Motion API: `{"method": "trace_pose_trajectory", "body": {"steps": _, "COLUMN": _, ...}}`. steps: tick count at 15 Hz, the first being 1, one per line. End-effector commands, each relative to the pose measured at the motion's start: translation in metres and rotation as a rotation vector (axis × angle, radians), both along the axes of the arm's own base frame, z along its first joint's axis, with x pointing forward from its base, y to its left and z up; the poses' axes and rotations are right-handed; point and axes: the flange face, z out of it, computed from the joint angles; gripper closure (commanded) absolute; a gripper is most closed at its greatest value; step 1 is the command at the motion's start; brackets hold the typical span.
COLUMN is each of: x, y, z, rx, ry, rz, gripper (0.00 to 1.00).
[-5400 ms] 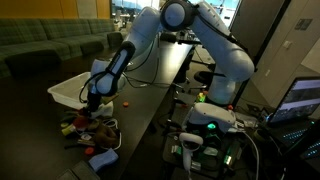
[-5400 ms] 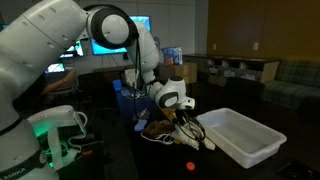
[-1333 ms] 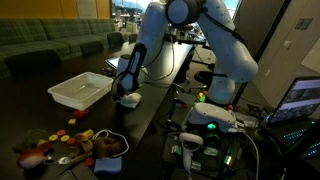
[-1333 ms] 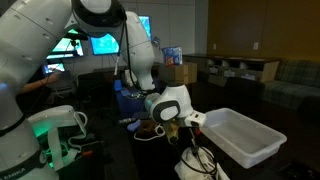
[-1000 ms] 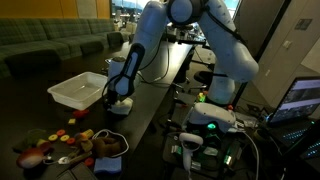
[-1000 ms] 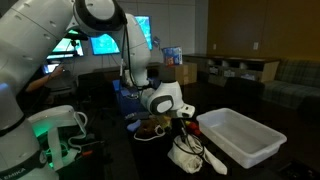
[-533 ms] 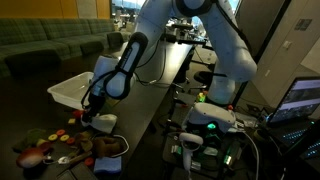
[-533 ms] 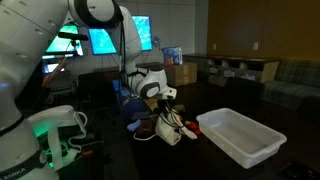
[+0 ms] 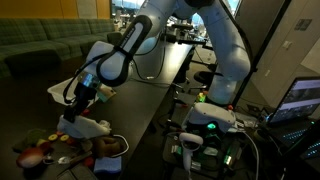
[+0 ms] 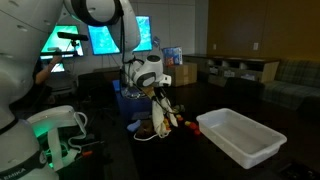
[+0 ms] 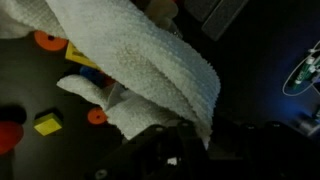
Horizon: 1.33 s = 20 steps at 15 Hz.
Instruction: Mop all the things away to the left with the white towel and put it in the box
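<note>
Dark table (image 9: 140,115) in a dim office holds it all. One white fluffy towel (image 11: 150,70) hangs right under the fingers of the gripper (image 9: 80,105). The fingers look pinched on its top edge, I think so it can drag like a mop. Its low end lies on the table. Just past the towel, close by the fingers, lie small colourful toys (image 9: 45,152). In the wrist view I count several, like an orange ring (image 11: 50,42) and a yellow block (image 11: 47,123). One white plastic box (image 10: 245,132) waits well off to the side of the fingers.
</note>
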Motion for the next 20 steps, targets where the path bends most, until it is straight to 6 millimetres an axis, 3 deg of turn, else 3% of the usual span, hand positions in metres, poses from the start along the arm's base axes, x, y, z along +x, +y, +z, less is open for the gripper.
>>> {"method": "trace_pose_trajectory", "body": {"steps": 1, "x": 0.016, "y": -0.041, "z": 0.033, "rx": 0.037, "ry": -0.039, "rz": -0.021, "gripper": 0.94}}
{"method": "trace_pose_trajectory", "body": {"steps": 3, "x": 0.024, "y": -0.074, "z": 0.043, "rx": 0.048, "ry": -0.058, "rz": -0.056, "gripper": 0.94}}
{"method": "trace_pose_trajectory", "body": {"steps": 8, "x": 0.035, "y": -0.180, "z": 0.072, "rx": 0.071, "ry": -0.111, "rz": -0.203, "gripper": 0.94}}
{"method": "trace_pose_trajectory", "body": {"steps": 11, "x": 0.035, "y": -0.242, "z": 0.070, "rx": 0.032, "ry": -0.103, "rz": -0.293, "gripper": 0.94}}
{"method": "trace_pose_trajectory", "body": {"steps": 13, "x": 0.031, "y": -0.270, "z": 0.055, "rx": -0.019, "ry": -0.085, "rz": -0.342, "gripper": 0.94}}
{"method": "trace_pose_trajectory", "body": {"steps": 16, "x": 0.021, "y": -0.298, "z": 0.024, "rx": -0.148, "ry": -0.053, "rz": -0.380, "gripper": 0.94}}
{"method": "trace_pose_trajectory", "body": {"steps": 18, "x": 0.011, "y": -0.306, "z": -0.001, "rx": -0.237, "ry": -0.028, "rz": -0.367, "gripper": 0.94}}
{"method": "trace_pose_trajectory", "body": {"steps": 20, "x": 0.015, "y": -0.308, "z": -0.019, "rx": -0.327, "ry": -0.017, "rz": -0.353, "gripper": 0.94}}
